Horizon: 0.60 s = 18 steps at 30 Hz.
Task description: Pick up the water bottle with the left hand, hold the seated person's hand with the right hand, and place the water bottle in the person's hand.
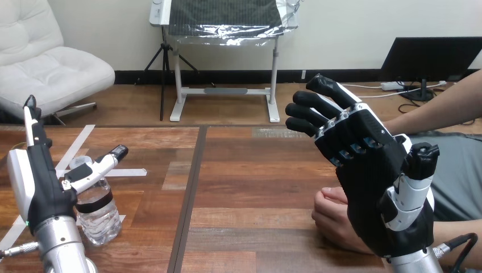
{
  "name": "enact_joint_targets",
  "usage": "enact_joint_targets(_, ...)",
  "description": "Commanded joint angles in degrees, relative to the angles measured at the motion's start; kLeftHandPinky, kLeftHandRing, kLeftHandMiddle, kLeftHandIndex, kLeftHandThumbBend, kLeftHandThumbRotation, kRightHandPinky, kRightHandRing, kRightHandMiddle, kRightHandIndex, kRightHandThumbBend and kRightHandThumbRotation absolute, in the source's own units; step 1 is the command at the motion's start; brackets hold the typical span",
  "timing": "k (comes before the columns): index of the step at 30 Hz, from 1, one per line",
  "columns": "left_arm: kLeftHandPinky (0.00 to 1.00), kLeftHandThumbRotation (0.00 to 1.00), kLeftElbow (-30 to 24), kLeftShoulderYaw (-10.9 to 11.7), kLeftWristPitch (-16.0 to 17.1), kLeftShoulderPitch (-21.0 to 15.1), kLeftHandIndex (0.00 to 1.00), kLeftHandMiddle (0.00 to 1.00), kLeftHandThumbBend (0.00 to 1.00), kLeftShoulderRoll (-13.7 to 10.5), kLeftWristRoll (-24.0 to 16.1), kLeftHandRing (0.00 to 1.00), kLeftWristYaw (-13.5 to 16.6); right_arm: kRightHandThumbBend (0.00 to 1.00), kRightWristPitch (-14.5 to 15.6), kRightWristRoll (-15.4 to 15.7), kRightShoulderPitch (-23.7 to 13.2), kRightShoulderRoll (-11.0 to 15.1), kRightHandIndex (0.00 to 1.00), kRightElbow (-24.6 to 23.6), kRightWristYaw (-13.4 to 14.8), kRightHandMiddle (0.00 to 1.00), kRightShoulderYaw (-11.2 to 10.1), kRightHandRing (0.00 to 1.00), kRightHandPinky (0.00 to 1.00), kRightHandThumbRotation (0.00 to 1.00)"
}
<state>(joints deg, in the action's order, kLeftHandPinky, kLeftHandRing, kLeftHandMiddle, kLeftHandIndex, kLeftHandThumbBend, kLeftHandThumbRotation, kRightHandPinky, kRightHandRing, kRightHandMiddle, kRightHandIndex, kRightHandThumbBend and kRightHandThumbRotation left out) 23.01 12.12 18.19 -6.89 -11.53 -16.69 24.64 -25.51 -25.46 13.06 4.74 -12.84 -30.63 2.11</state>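
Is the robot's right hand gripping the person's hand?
No, the right hand stands open, fingers slightly bent, over the person's hand.

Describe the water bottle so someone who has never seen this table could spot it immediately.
On the near left of the wooden table, left of its dark seam, a clear water bottle stands upright among white tape strips. It is the only container there, dark-banded, right beside the left hand.

Black robot hand [369, 187], white shells [408, 196], silver forearm [410, 265].
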Motion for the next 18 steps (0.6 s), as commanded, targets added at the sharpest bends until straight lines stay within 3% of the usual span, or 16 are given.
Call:
enact_joint_targets(1, 0.83, 0.12, -0.3, -1.0, -1.11, -2.9, 0.99, 0.95, 0.93, -1.62, -0.66, 0.93, -0.45, 0.73, -0.57, -0.58, -2.1, -0.34, 0.84, -0.7, 0.04, 0.81, -0.4, 0.81, 0.79, 1.0)
enact_joint_targets(12, 0.77, 0.15, -0.05, -1.62, -4.79, -3.4, 0.98, 0.94, 0.92, -1.34, -1.26, 0.91, 0.2, 0.73, -0.79, -0.46, -2.08, -0.44, 0.83, -0.59, 0.04, 0.81, -0.3, 0.8, 0.79, 1.0)
enact_joint_targets(18, 0.76, 0.12, 2.49, -1.55, -4.6, -4.31, 0.97, 0.94, 0.91, -1.34, -0.18, 0.91, -0.09, 0.73, -0.81, -0.53, -2.04, -0.42, 0.83, -0.66, -0.03, 0.81, -0.3, 0.8, 0.79, 1.0)
